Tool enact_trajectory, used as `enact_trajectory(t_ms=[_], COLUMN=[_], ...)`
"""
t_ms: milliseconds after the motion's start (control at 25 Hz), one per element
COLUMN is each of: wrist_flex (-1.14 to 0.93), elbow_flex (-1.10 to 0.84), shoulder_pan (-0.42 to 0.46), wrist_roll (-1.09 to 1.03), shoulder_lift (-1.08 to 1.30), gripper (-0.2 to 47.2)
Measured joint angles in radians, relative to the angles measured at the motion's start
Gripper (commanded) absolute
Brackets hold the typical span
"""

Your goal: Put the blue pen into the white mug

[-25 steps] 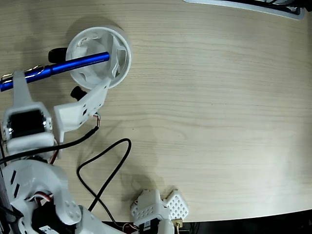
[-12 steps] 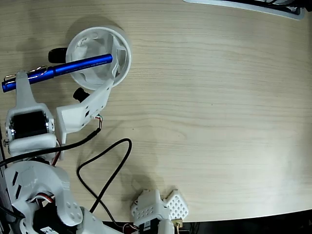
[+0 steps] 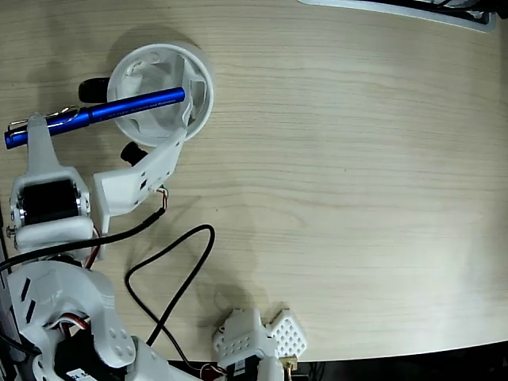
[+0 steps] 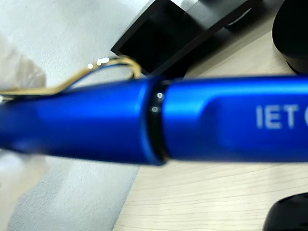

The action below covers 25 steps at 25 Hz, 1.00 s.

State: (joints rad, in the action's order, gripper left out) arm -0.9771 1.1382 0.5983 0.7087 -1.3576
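In the fixed view the white mug stands at the upper left, its black handle pointing left. The blue pen lies nearly flat across the mug's mouth. Its tip is over the mug's inside and its clipped cap sticks out to the left. My gripper is nearly closed. One white finger is over the pen's cap end and the gripper's white camera mount reaches to the mug's lower side. The wrist view is filled by the pen, very close and blurred. The jaws are stopped on the pen.
A black cable loops on the wooden table below the gripper. The arm's white body fills the lower left. A white perforated part sits at the front edge. A grey edge runs along the top right.
The pen and the gripper have hardly moved, so the pen's tip is in about the same place over the mug. The jaws' spread looks the same.
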Motion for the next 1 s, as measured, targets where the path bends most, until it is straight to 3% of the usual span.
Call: enact_trajectory(t_ms=[800, 880, 960, 1000], wrist_flex=[0.0, 0.0, 0.0, 0.005], elbow_flex=[0.0, 0.0, 0.014, 0.02], shoulder_pan=[0.02, 0.021, 0.023, 0.025], wrist_roll=[0.0, 0.0, -0.002, 0.0], shoulder_lift=[-0.002, -0.009, -0.017, -0.018], gripper=[8.5, 8.4, 0.3, 0.1])
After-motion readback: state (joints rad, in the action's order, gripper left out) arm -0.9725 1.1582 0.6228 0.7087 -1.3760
